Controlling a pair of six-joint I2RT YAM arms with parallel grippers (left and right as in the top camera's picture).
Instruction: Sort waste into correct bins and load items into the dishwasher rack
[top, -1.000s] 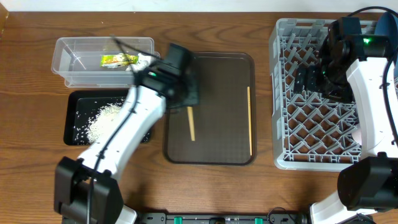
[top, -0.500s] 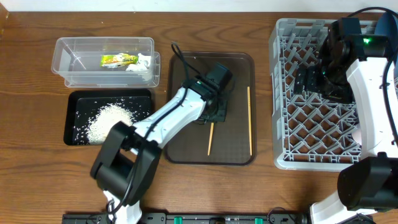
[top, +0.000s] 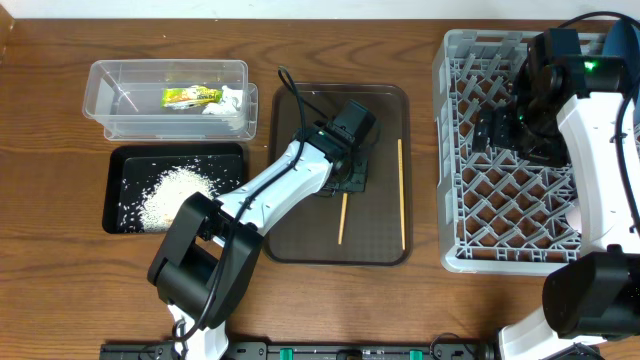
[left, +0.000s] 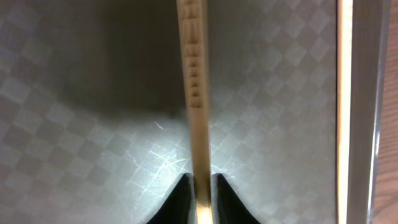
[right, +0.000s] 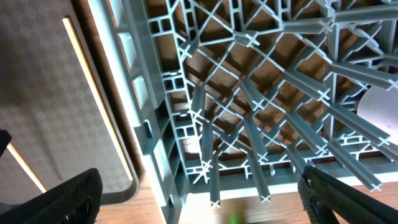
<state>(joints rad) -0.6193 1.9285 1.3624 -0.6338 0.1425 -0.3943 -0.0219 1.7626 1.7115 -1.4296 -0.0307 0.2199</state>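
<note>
Chopstick (left: 194, 74): thin pale wood, straight, with a band of shallow cross-notches cut into one stretch. It sits over the middle of the brown serving tray (top: 290, 225), its middle stretch between my left fingers (left: 177, 208). Left gripper (top: 352, 180) is parted only narrowly, one black tapered tip on each side of the stick, just beside it. Can't tell if they pinch it or merely flank it, or whether the stick rests on the tray.

Serving tray: rounded-corner rectangle, raised rim, matte checker-weave emboss, fine scratches catching light under the stick. Second chopstick (top: 401, 193), same wood, lies flat near the tray's right rim, roughly parallel to mine and apart from it.

Left of that, on the wood-grain desk (top: 60, 250):
- clear tub (top: 100, 115): thin rigid plastic, rounded corners. Holds the yellow-green snack wrapper (top: 190, 96) and, just beside it at the right end, the crumpled white tissue (top: 228, 100).
- black tray (top: 112, 225): shallow, nearer me than the tub. Holds a heap of rice (top: 175, 188) plus scattered grains.

Right of the serving tray: grey rack (top: 450, 200), moulded plastic, diagonal lattice floor, openwork walls. My right gripper (right: 202, 199) hangs above the lattice by the rack's left wall, fingers spread fully wide, nothing between them. My right arm (top: 600, 150) hides much of the rack's right side. A pale rounded thing (right: 380, 106) shows at the lattice; can't identify it.
</note>
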